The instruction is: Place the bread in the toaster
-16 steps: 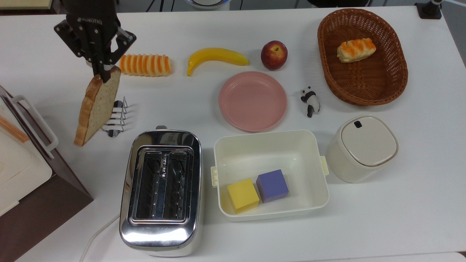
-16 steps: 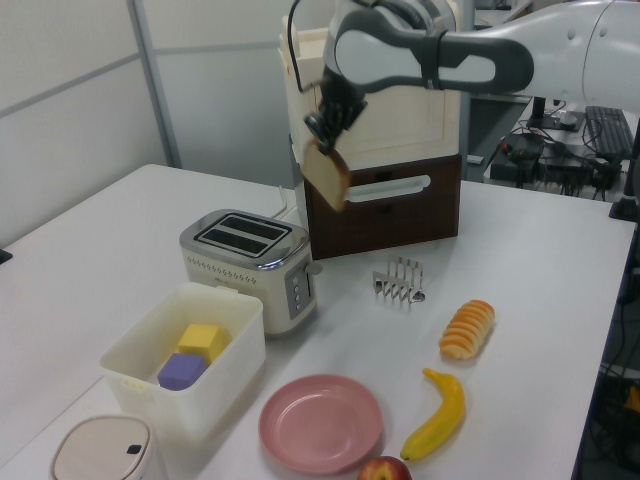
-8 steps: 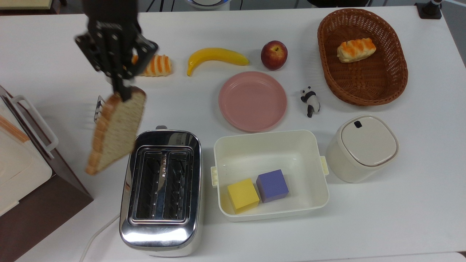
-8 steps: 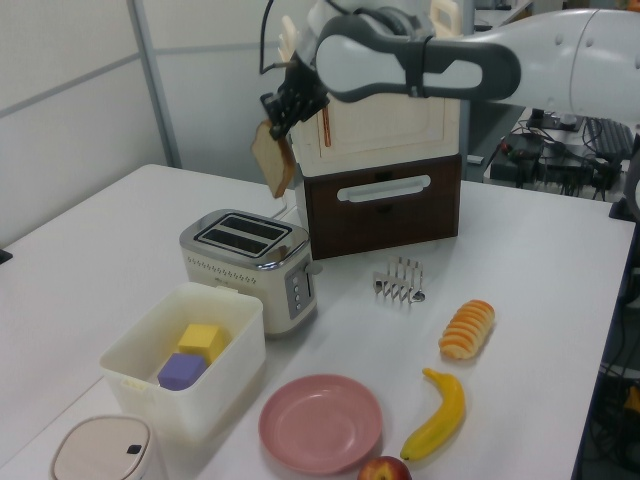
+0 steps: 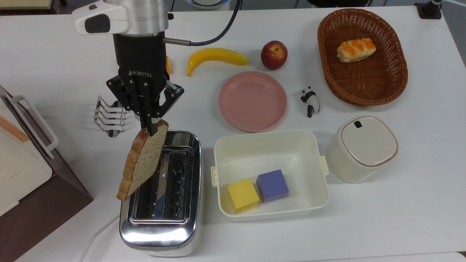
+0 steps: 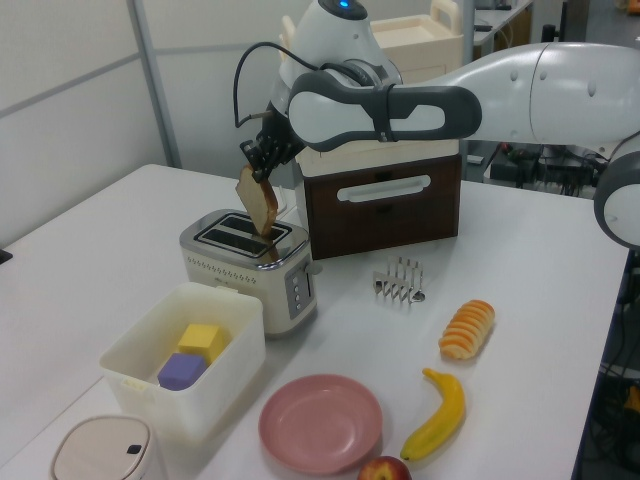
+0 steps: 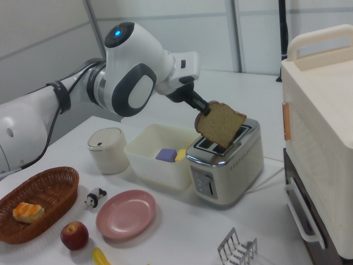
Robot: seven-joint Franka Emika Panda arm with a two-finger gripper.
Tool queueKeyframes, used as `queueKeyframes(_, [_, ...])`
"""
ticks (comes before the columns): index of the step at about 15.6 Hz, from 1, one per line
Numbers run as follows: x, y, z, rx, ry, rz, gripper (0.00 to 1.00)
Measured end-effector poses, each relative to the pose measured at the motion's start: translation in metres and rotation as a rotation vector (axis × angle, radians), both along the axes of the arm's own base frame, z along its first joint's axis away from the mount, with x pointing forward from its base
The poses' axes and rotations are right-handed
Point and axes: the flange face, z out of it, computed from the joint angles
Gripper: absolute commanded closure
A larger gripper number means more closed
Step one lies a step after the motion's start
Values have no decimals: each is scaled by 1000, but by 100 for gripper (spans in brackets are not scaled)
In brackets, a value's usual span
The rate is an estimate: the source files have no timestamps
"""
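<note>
The bread is a flat speckled slice with a golden-brown crust, and it hangs edge-down in the air. My gripper is shut on its top edge. The slice hovers just above the chrome two-slot toaster, over the slot nearer the top view's left, tilted and not inside it. A white cord leaves the toaster toward the table's front.
A wire toast rack stands behind the toaster. A white bin with yellow and purple cubes sits right beside it. A brown-and-cream cabinet is on the top view's left. Pink plate, banana, apple, basket, lidded canister.
My gripper carried the bread from beside the toast rack toward the top view's right and front, and it now hangs over the toaster. The arm now covers most of the striped roll.
</note>
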Motion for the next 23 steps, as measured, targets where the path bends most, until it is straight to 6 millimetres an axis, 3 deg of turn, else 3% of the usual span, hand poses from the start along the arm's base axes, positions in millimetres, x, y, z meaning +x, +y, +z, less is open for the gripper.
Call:
queueKeyframes(1, [0, 0, 0, -2, 1, 0, 0])
queueKeyframes(6, [0, -3, -12, -3, 22, -2, 0])
queueKeyframes(14, [-12, -7, 4, 11, 67, -12, 0])
queueKeyframes(17, [-43, 0, 12, 40, 268, 5, 0])
queueKeyframes(20, [-87, 18, 26, 25, 484, 54, 0])
queueKeyframes(23, [-129, 38, 43, -2, 576, 141, 0])
